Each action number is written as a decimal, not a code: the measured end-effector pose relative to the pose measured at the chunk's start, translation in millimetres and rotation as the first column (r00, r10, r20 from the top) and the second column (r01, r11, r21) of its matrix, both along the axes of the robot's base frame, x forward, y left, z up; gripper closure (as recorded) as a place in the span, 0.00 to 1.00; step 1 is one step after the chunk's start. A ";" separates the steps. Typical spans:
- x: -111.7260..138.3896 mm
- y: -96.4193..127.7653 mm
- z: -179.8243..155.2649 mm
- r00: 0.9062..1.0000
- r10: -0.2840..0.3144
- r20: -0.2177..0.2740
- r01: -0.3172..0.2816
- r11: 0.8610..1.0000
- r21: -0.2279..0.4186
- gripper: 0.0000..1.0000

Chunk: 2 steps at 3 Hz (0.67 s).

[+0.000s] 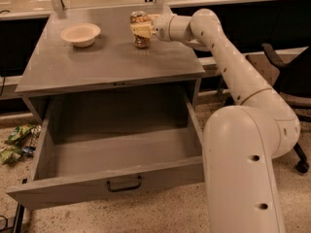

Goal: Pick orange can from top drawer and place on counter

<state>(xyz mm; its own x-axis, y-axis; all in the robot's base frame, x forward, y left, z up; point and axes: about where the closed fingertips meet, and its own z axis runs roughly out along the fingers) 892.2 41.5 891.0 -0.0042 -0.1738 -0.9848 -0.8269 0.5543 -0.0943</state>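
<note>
The orange can (141, 41) stands upright at the back middle of the grey counter (107, 64), with its base at or just above the surface. My gripper (141, 30) reaches in from the right and is opening around the can at its middle. The top drawer (73, 192) is pulled fully open below the counter and its inside is empty. Its dark bar handle (124, 184) sits at the centre of the front panel.
A shallow white bowl (80, 34) sits on the counter to the left of the can. A dark office chair (291, 76) stands to the right. Crumpled litter (17, 140) lies on the floor at the left. My arm's large body fills the lower right.
</note>
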 end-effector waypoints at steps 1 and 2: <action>9.4 -0.5 -5.2 1.000 -0.011 -0.003 0.011 1.000 0.026 0.22; 4.2 -15.4 1.9 1.000 -0.017 0.020 0.016 0.999 0.045 0.00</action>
<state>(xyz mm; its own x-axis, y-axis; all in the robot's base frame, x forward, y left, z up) 896.4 26.0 892.9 0.0132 -0.1294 -0.9915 -0.8156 0.5723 -0.0855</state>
